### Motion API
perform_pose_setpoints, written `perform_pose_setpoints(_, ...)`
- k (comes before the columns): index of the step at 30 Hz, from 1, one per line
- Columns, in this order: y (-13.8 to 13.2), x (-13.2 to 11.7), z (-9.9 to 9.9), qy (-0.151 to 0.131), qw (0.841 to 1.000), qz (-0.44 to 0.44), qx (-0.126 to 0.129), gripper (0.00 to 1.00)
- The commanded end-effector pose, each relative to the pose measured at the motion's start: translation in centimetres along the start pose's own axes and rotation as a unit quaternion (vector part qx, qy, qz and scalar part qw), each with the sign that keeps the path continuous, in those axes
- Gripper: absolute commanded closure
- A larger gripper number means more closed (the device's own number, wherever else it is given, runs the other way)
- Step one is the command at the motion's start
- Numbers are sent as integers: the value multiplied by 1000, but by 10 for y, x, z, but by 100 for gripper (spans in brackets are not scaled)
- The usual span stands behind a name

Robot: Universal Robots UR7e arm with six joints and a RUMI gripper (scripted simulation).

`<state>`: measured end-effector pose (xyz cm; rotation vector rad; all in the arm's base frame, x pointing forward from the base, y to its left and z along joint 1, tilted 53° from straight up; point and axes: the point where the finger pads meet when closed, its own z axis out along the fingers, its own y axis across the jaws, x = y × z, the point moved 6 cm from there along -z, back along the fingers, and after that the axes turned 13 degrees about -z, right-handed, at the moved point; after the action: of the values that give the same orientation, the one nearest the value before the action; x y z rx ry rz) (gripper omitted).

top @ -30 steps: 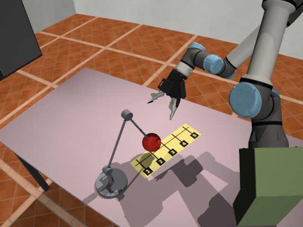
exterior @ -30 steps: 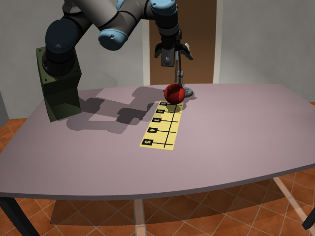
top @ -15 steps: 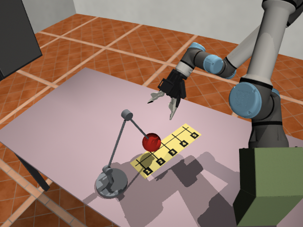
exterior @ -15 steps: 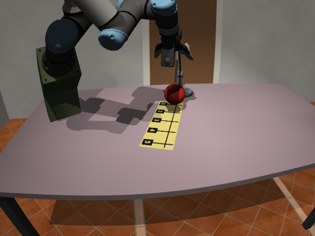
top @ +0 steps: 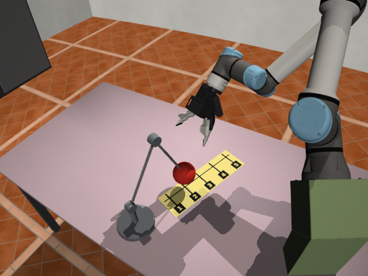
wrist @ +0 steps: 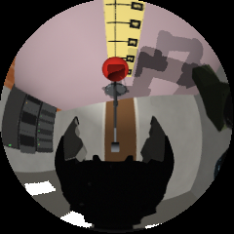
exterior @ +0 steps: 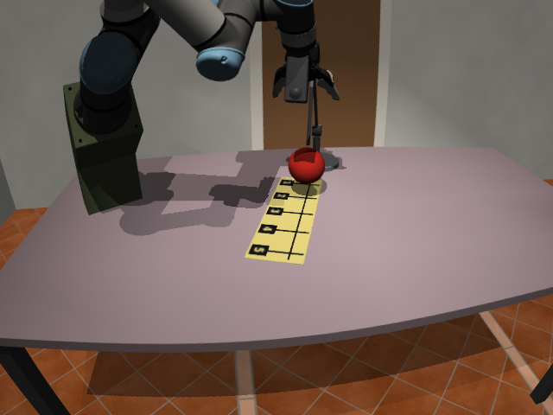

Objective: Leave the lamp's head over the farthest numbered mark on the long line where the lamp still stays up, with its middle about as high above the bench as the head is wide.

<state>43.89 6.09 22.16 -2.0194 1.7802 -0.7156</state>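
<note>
Above the low-numbered end of the yellow numbered strip hangs the round red lamp head; the black two-jaw gripper is spread, holding nothing. Pulling the head too far outward could make the worn joint sink.

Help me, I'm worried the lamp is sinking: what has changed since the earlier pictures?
The open end effector shifted slightly left in the top view and up in the exterior view, its wrist more than its fingertips. Nothing was gripped or released. The lamp's red head and yellow strip visibly stayed put.
</note>
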Motion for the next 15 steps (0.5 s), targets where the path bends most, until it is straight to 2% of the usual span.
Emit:
perform_pose_setpoints(1,-3,-15,4,46,999,3,-13,0)
perform_pose_setpoints(3,-3,-15,4,46,999,3,-13,0)
perform_pose_setpoints(15,-2,-8,34,28,1000,-3,-8,0)
